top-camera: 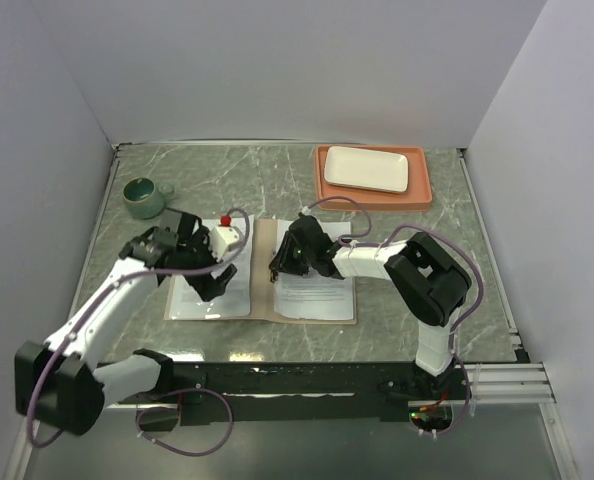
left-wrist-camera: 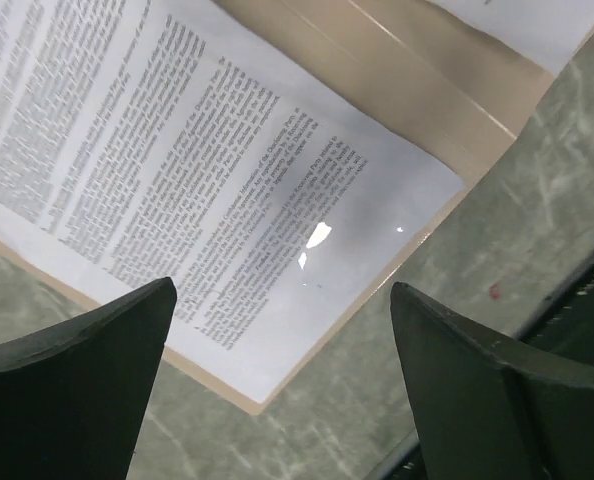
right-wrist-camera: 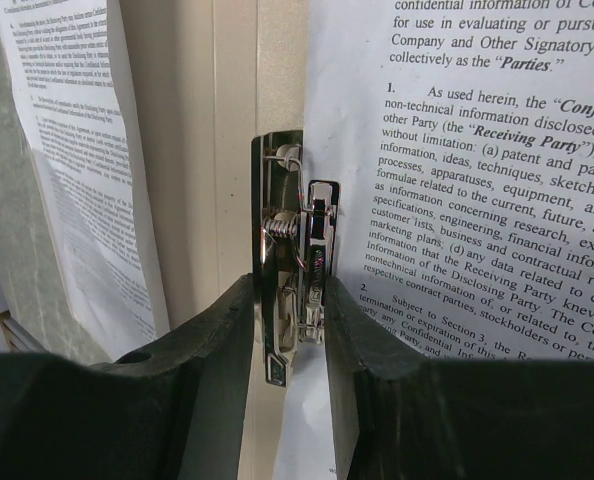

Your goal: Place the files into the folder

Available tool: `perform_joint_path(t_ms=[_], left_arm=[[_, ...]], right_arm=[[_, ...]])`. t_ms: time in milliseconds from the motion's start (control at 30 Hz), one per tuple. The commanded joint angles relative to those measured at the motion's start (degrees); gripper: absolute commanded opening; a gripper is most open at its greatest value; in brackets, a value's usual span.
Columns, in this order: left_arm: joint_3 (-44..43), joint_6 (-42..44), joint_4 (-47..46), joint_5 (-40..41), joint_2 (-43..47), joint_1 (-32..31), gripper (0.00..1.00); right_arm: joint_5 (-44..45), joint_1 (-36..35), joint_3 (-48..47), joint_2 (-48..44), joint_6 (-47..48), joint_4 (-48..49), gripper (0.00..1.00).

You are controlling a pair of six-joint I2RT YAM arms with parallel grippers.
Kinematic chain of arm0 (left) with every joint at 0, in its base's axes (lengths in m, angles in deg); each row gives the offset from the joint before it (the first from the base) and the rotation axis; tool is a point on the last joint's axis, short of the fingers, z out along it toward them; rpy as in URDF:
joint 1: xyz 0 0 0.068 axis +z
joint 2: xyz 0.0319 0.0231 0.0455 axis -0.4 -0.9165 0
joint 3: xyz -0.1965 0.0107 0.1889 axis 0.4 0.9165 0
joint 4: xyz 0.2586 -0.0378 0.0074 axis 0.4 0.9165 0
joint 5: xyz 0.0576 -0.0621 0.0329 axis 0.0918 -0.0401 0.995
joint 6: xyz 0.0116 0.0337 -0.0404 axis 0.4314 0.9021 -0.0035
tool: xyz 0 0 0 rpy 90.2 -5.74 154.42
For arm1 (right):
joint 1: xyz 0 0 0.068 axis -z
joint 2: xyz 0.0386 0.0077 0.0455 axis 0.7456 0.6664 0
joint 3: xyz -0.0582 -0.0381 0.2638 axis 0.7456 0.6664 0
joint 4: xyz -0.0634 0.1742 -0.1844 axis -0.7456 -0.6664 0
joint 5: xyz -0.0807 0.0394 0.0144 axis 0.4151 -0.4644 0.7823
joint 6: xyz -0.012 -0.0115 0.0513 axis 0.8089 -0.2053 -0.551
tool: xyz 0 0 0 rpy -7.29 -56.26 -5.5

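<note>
The tan folder (top-camera: 264, 262) lies open and flat at the table's middle. One printed sheet (top-camera: 192, 300) lies on its left half and looks glossy, with glare in the left wrist view (left-wrist-camera: 177, 170). A second sheet (top-camera: 319, 292) lies on the right half. My left gripper (top-camera: 207, 278) is open and empty above the left sheet. My right gripper (top-camera: 278, 268) is shut on a shiny metal spring clip (right-wrist-camera: 292, 250) that stands at the folder's crease (right-wrist-camera: 207, 150), beside the right sheet's inner edge (right-wrist-camera: 477, 150).
A green mug (top-camera: 145, 196) stands at the back left. A salmon-orange tray (top-camera: 423, 190) with a white rectangular plate (top-camera: 367, 168) sits at the back right. A small white object with a red top (top-camera: 225, 224) is part of my left gripper's wrist. White walls surround the table.
</note>
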Motion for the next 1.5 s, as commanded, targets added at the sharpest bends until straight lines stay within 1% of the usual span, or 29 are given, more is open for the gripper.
perform_joint_path(t_ms=[0, 33, 67, 100, 133, 200, 233, 333, 433, 667, 767, 867, 1067, 1133, 1267, 1467], left_arm=[[6.5, 3.1, -6.4, 17.1, 7.7, -8.3, 0.96], [8.0, 3.2, -7.9, 19.2, 8.9, -12.5, 0.96], [9.5, 3.4, -8.2, 20.7, 10.0, -14.5, 0.96], [12.4, 3.5, -8.7, 23.9, 12.0, -16.5, 0.96], [13.7, 3.4, -9.2, 25.4, 12.9, -20.1, 0.96], [16.5, 2.8, -10.2, 27.0, 14.5, -23.3, 0.96], [17.3, 1.6, -10.5, 29.6, 14.6, -26.9, 0.96], [20.0, 0.3, -13.7, 34.7, 13.9, -32.3, 0.96], [20.5, -1.0, -16.0, 35.8, 12.8, -34.1, 0.96], [24.8, -2.0, -22.1, 43.7, 11.0, -40.4, 0.96], [26.3, -3.6, -22.4, 43.8, 9.6, -43.8, 0.96], [26.3, -5.6, -23.5, 44.0, 8.9, -45.7, 0.96], [28.7, -6.1, -28.5, 48.6, 7.7, -48.6, 0.96], [29.8, -5.3, -30.6, 50.8, 7.4, -49.5, 0.96], [33.1, -4.1, -34.2, 52.6, 6.4, -51.5, 0.96], [38.2, 0.7, -42.1, 57.6, 5.1, -54.2, 0.96]], right_arm=[[1.1, 0.1, 6.1, 8.6, 0.2, -16.7, 0.0], [1.1, 0.1, 6.1, 8.6, 0.2, -16.6, 0.0], [1.0, 0.0, 6.1, 8.5, 0.1, -16.6, 0.0], [1.0, 0.1, 6.0, 8.6, 0.2, -16.8, 0.0], [1.1, 0.0, 5.9, 8.6, 0.2, -16.9, 0.0], [1.2, 0.1, 5.9, 8.5, 0.2, -17.1, 0.0], [1.2, 0.2, 6.0, 8.3, 0.2, -17.1, 0.0], [1.2, 0.2, 6.1, 8.2, 0.2, -17.2, 0.0], [1.2, 0.1, 6.2, 7.8, 0.1, -17.3, 0.0], [1.2, 0.4, 6.4, 7.4, -0.2, -17.3, 0.0], [1.2, 0.5, 6.5, 7.1, -0.4, -17.4, 0.0], [1.3, 0.4, 6.7, 6.8, -0.5, -17.4, 0.0], [0.9, 0.6, 7.0, 6.8, -0.7, -17.0, 0.0], [0.9, 0.5, 7.2, 6.8, -0.8, -16.8, 0.0], [0.7, 0.6, 7.5, 6.9, -0.9, -16.6, 0.0], [0.3, 0.8, 7.5, 6.7, -1.1, -16.6, 0.0]])
